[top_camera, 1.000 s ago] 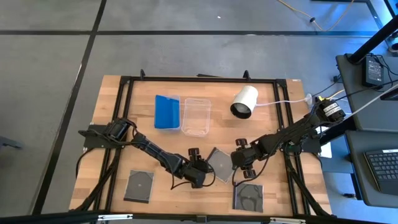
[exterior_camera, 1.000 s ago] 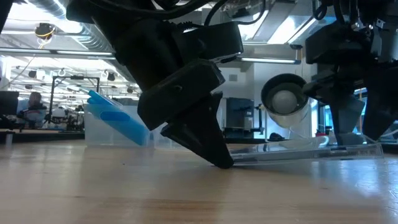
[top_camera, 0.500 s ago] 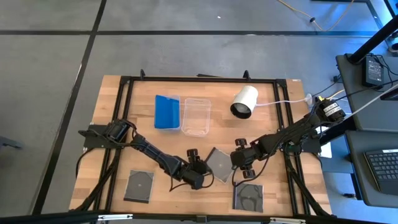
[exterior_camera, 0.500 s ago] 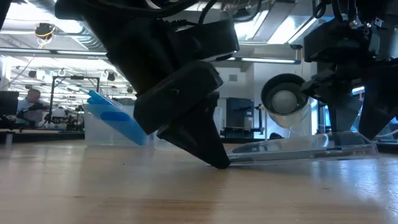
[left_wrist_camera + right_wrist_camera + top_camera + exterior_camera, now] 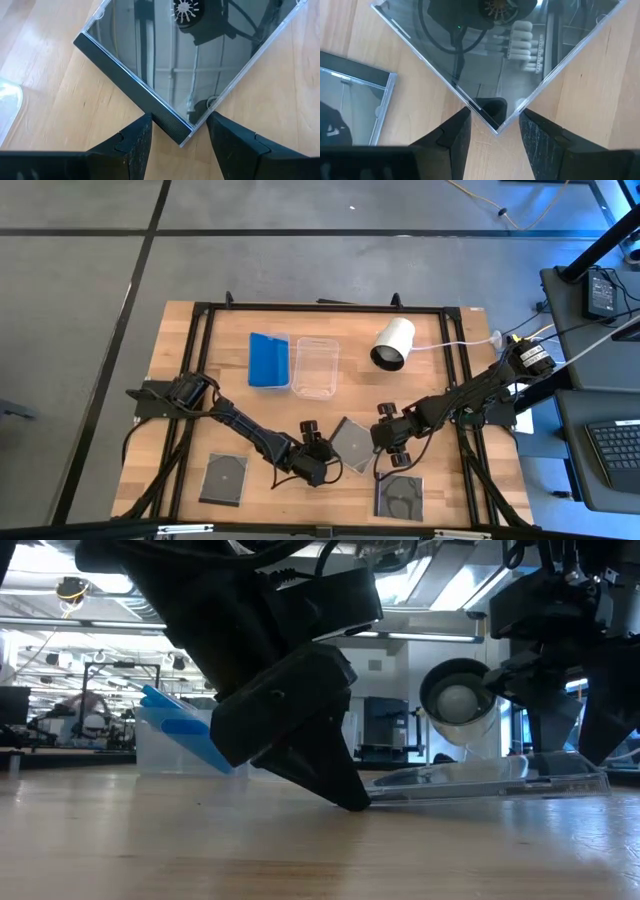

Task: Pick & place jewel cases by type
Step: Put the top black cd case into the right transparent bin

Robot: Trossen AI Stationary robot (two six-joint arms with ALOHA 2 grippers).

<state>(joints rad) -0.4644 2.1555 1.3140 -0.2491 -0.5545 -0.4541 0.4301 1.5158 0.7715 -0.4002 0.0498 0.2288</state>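
Note:
A dark jewel case [image 5: 352,442] lies flat on the table between both grippers. My left gripper [image 5: 314,457] is open at its near-left corner [image 5: 181,136], one finger on each side of it. My right gripper [image 5: 386,436] is open at the opposite corner [image 5: 495,127], straddling it the same way. Two more dark cases lie flat on the table, one near the left [image 5: 223,478] and one near the right [image 5: 400,496]. Blue cases [image 5: 267,360] stand leaning in a clear tub. My left gripper has its open fingers [image 5: 141,132] close on both sides of the case's spine corner, slanting down from the near-left; I cannot tell whether they touch it. My right gripper has its fingers [image 5: 457,127] beside the opposite corner, and I cannot tell whether they touch.
A second clear tub [image 5: 316,366] stands next to the one with the blue cases. A white cylinder [image 5: 393,343] lies at the far right with a cable. A black frame [image 5: 320,308] runs round the table. Bare wood shows at the near middle.
My left gripper has hardly moved. The case between the grippers has hardly moved and stays flat. My right gripper has hardly moved.

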